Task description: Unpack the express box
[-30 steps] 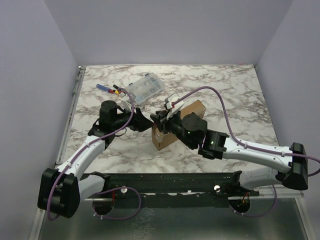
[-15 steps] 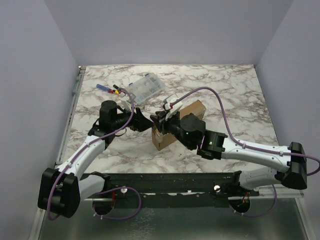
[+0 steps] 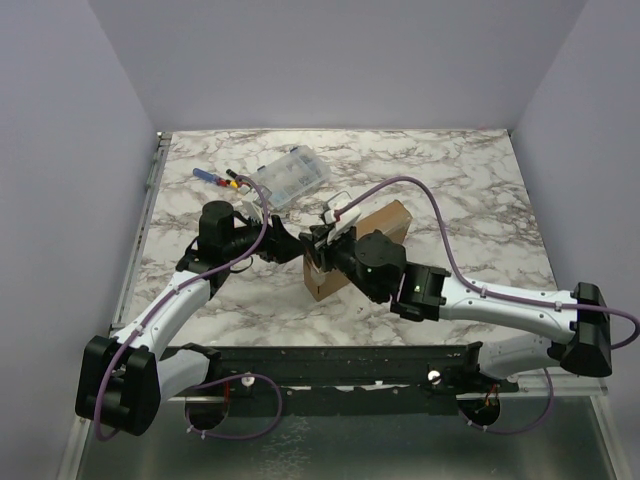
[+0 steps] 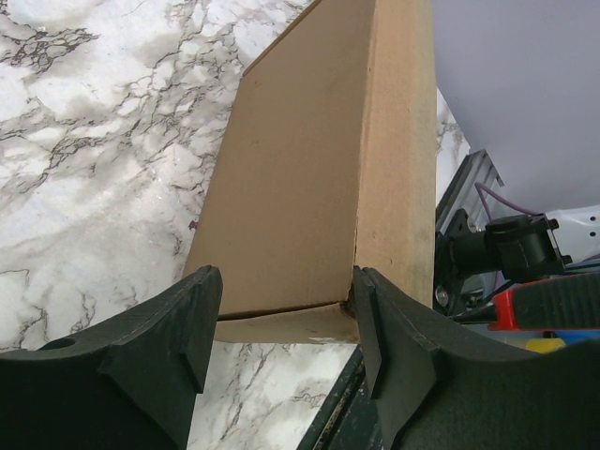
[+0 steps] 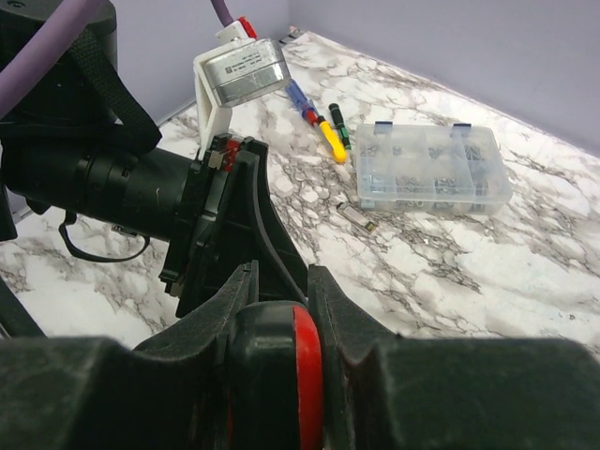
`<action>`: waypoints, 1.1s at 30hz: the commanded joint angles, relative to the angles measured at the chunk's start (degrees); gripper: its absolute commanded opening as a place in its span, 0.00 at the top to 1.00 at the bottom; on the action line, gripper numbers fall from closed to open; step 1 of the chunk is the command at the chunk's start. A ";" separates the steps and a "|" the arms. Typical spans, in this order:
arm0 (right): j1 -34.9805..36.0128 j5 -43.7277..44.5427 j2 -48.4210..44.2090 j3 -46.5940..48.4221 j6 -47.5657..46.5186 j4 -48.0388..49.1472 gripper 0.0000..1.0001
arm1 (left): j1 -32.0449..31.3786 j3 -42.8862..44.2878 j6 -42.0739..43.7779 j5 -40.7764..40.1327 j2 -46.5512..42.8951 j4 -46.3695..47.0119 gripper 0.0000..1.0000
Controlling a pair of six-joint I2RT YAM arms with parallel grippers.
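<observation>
The express box point(image 3: 388, 220) is a plain brown cardboard box lying mid-table, partly hidden under the right arm. In the left wrist view its near end point(image 4: 300, 169) sits between the black fingers. My left gripper point(image 4: 286, 323) point(image 3: 290, 245) is closing across that end, with the right finger point(image 4: 384, 328) pressed on the box's corner. My right gripper point(image 5: 281, 281) point(image 3: 322, 245) hovers at the same end, facing the left wrist. It is shut on a black tool with a red band point(image 5: 305, 370). The tool's tip is hidden.
A clear plastic compartment case point(image 3: 290, 175) point(image 5: 431, 169) lies at the back left. Blue, yellow and green hand tools point(image 3: 215, 177) point(image 5: 323, 131) lie beside it. A small metal piece point(image 5: 356, 217) rests on the marble in front of the case. The left arm's wrist point(image 5: 112, 187) is close ahead of the right gripper.
The right arm has slid slightly to the left, toward the box's near end. The left arm and the box have not moved.
</observation>
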 commanded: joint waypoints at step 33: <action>8.46 12.80 -2.28 -10.97 -4.27 9.12 0.99 | 0.40 0.40 4.39 -6.00 2.34 -5.75 0.41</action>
